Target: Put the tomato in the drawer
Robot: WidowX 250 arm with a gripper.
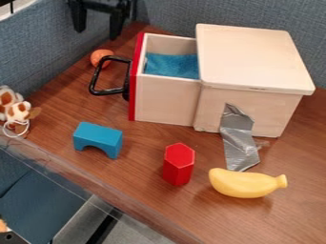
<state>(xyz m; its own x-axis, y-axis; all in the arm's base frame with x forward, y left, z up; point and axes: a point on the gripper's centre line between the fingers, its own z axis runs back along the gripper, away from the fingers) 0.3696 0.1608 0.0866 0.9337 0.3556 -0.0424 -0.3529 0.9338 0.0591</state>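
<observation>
Black gripper (97, 33) hangs at the top edge, left of centre, in front of the blue-grey partition (38, 47). Fingers (117, 25) are released, spread apart, partition visible through the gap.

Tomato (97, 54): orange, below the fingers in view, looks to be sitting on the worktop (149, 205), near the black handle (108, 91), which partly overlaps it.

Drawer (167, 102) is below and right of the fingers, pulled out, red front toward the left, handle on that front. Blue lining (172, 66) inside. It slides out of a pale wooden box (248, 57), farther right of the fingers. Silver tape (239, 138) runs from the box's side down to the worktop.

Well below the fingers: blue arch block (98, 136), opening down. Lower and right of that, red hexagonal block (178, 164), upright. Then yellow banana (245, 184), lying flat, farthest right of the three. Brown-and-white spotted toy (16, 110) with a white string is down-left of the fingers, at the left edge.
</observation>
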